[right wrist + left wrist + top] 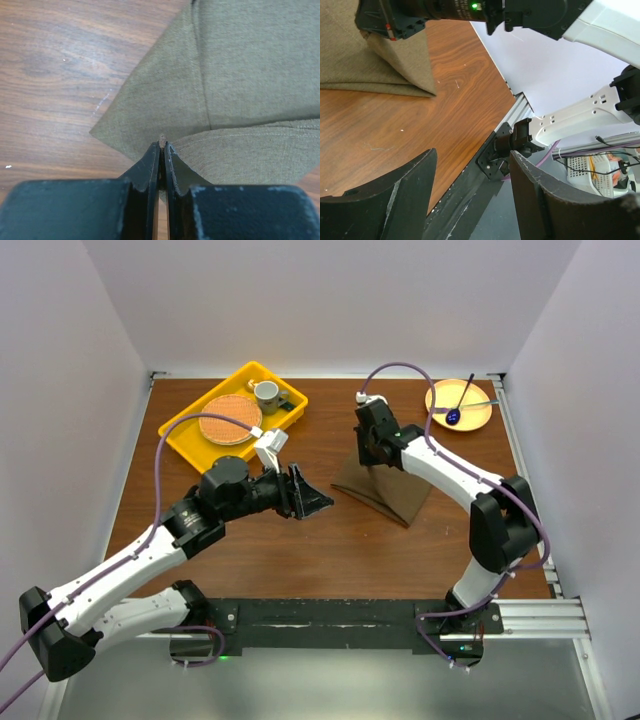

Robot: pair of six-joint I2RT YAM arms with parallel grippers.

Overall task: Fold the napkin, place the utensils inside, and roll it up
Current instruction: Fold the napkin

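The olive-brown napkin [390,490] lies right of the table's centre, with one part raised off the wood. My right gripper [368,462] is over its far-left part. In the right wrist view that gripper [161,142] is shut on a pinched edge of the napkin [240,75], and the cloth drapes away to the right. My left gripper [312,498] hovers just left of the napkin, pointing towards it. It is open [472,155] with nothing between its fingers. The left wrist view shows the napkin [350,55] hanging from the right gripper [390,20]. The utensils are on the plate at the back right.
A yellow tray [186,430] at the back left holds a round woven mat [230,420] and a mug [267,393]. An orange plate [480,420] at the back right carries a dark blue spoon [455,412]. White walls enclose the table on three sides.
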